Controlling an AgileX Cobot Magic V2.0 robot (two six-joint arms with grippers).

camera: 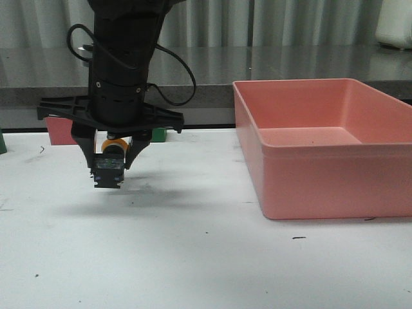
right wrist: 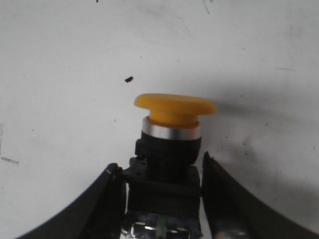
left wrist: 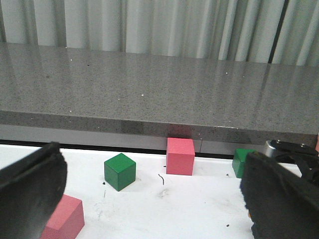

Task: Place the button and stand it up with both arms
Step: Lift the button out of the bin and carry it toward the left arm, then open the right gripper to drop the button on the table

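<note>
- Button (right wrist: 174, 107) is held clear of the bench (camera: 193, 257) by the right gripper (right wrist: 162, 167), whose fingers are closed on its black body only; the yellow cap and pale collar are left outside the grip.
- Because the hold is taken on a small blocky section, a slip or twist could be caused by any jolt during lowering, and the button could be dropped on its side.
- If it is released before the base is seated flat, it may be tipped over by the heavy-looking cap (the base is narrow).
- How it is oriented relative to the bench cannot be settled from the front view, so a tilted set-down is a risk.
- The left gripper (left wrist: 152, 174) is seen with its fingers spread wide and nothing between them; if it is brought in to steady the button, a collision with the right fingers could be caused by a crowded approach.
- The cubes, such as the green cube (left wrist: 119, 171), could be nudged by a low sweep.
</note>
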